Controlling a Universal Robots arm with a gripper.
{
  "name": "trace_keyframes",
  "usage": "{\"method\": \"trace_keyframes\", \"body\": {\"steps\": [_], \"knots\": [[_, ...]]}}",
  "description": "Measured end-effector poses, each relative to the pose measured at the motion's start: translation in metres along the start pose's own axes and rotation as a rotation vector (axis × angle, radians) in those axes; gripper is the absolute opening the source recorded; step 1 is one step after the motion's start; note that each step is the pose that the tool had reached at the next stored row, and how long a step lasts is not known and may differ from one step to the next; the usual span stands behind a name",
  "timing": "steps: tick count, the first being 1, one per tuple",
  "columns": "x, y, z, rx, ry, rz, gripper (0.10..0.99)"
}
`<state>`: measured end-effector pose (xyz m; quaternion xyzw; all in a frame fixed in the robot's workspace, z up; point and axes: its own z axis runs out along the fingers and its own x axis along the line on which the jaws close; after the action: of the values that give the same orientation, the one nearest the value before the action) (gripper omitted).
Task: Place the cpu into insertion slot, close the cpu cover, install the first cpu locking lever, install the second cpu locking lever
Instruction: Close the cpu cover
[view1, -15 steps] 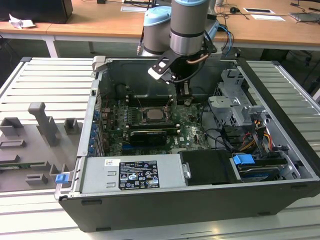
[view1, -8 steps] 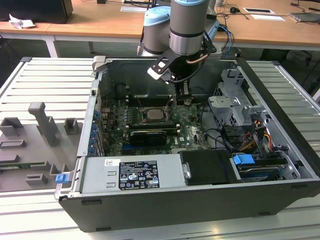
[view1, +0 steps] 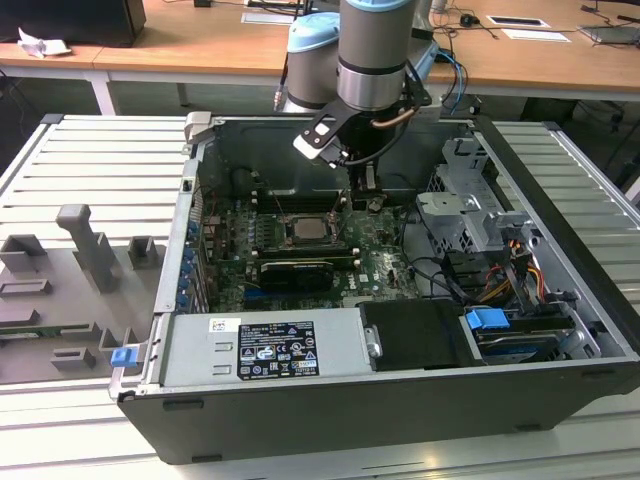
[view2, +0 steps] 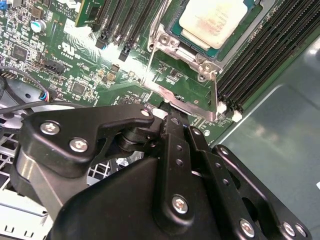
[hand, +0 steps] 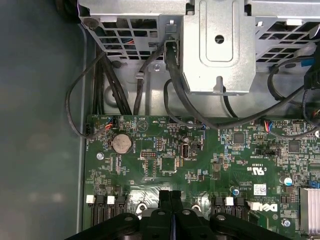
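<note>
- Two black fingers (hand: 164, 200) of the gripper (view2: 167, 120) press together with nothing visible between them. The tips are poised low over the green motherboard (hand: 200, 160) inside an open computer case (view1: 400, 410).
- Just beyond the tips in the second wrist view, the cpu cover (view2: 185, 102) appears raised on its hinge. Its silvery frame tilts toward the gripper and is very near it; whether tip and frame touch cannot be told.
- Behind the frame, the cpu (view2: 215, 20) lies flat in the insertion slot (view2: 172, 31) with its pale top uncovered. Black memory slots (view2: 270, 55) run alongside.
- In the exterior view the arm hangs over the middle of the board, with the gripper just to that view's right of the socket. A metal drive cage (view1: 470, 215) stands further to that side.
- By this evidence the chip is seated and the cover is not yet down.
- One risk is that a closed tip meeting the thin frame off-centre could slide off and strike the chip or the board's small parts.
- Another is that pressing the cover onto a chip sitting slightly askew could bend the socket's pins.
</note>
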<state>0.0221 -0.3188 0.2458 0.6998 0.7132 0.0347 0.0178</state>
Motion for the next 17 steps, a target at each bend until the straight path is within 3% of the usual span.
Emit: {"method": "trace_keyframes", "body": {"steps": [17], "knots": [[0.0002, -0.0077, -0.0006, 0.000, 0.0001, 0.000, 0.106]]}}
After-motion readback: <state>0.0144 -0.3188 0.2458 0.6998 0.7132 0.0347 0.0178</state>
